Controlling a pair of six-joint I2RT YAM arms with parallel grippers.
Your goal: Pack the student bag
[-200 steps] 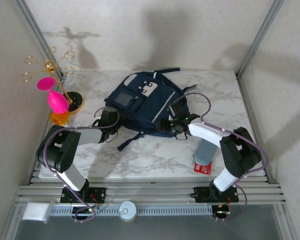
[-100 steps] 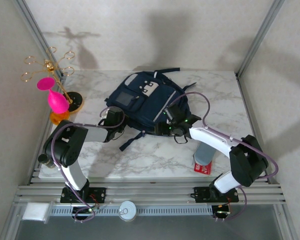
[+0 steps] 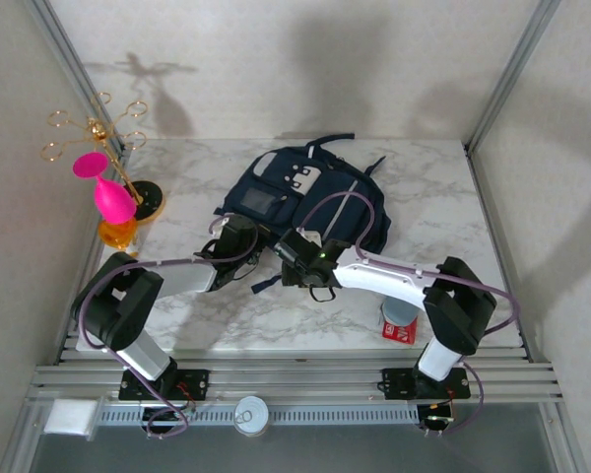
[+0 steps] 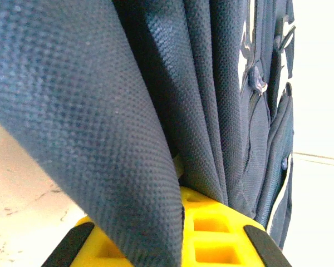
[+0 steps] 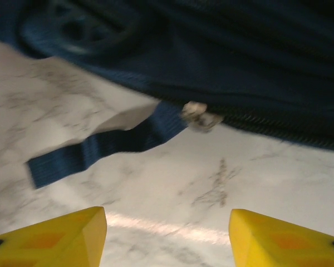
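The student bag (image 3: 320, 202), a navy backpack with white patches near its top, lies on the marble table (image 3: 207, 305). My left gripper (image 3: 238, 239) is at the bag's near left edge, shut on a fold of its fabric. In the left wrist view the navy cloth (image 4: 128, 139) runs down between the yellow fingers (image 4: 217, 233). My right gripper (image 3: 300, 261) hovers at the bag's near edge, open with nothing between its fingers (image 5: 72, 233). Ahead of it lie a loose blue strap (image 5: 100, 147), a pale zipper pull (image 5: 200, 118) and the bag's edge (image 5: 239, 72).
A gold wire stand (image 3: 94, 133) with a pink funnel-shaped piece (image 3: 108, 197) and an orange base (image 3: 118, 234) stands at the left edge. A grey cylinder (image 3: 402, 307) and a red packet (image 3: 399, 331) sit near the right arm's base. Metal frame posts rise at both back corners.
My left gripper has closed on the bag's fabric and moved right. The bag has shifted slightly right. My right gripper has travelled left along the bag's near edge.
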